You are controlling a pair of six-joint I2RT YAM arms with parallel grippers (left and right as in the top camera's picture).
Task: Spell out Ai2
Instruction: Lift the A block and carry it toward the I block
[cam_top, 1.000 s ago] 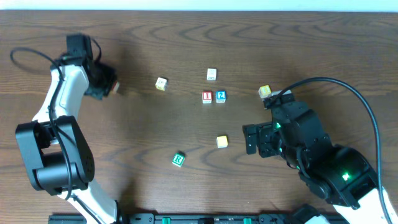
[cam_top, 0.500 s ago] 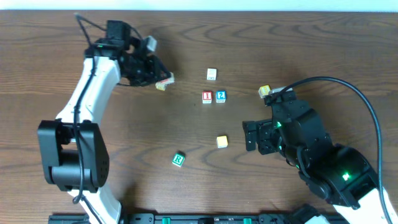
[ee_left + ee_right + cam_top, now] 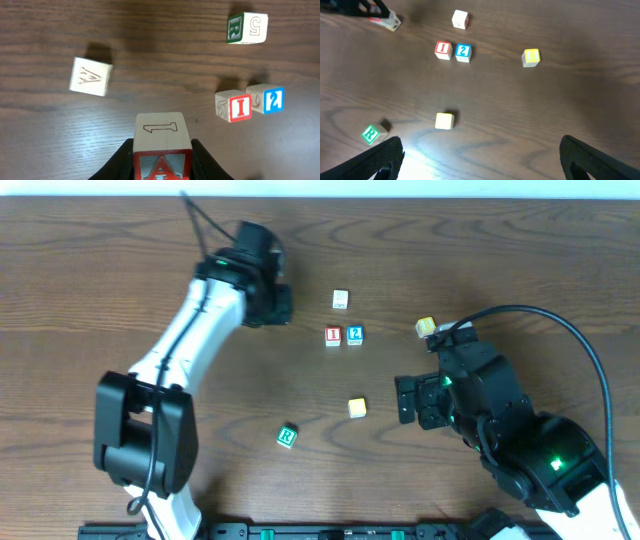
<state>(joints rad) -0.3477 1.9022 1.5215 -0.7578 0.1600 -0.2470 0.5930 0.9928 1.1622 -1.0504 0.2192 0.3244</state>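
My left gripper [image 3: 268, 305] [image 3: 162, 159] is shut on a wooden block with a red A [image 3: 162, 131] and holds it above the table, left of the red I block [image 3: 333, 336] [image 3: 233, 106] and the blue 2 block [image 3: 355, 335] [image 3: 268, 98], which sit side by side. The right wrist view shows the held A block [image 3: 389, 22] at its far left, with the I block [image 3: 442, 49] and the 2 block [image 3: 463, 51]. My right gripper [image 3: 405, 401] [image 3: 485, 167] is open and empty, right of the small yellow block [image 3: 357, 408].
A white block [image 3: 341, 300] lies behind the I and 2. A yellow block [image 3: 426, 327] lies right of them. A green R block [image 3: 287, 437] [image 3: 370, 134] lies near the front. A plain block with an outlined A [image 3: 91, 76] shows in the left wrist view.
My left arm has swung from the far left of the table to the right, carrying the A block to near the I and 2 blocks. The right arm has barely moved.
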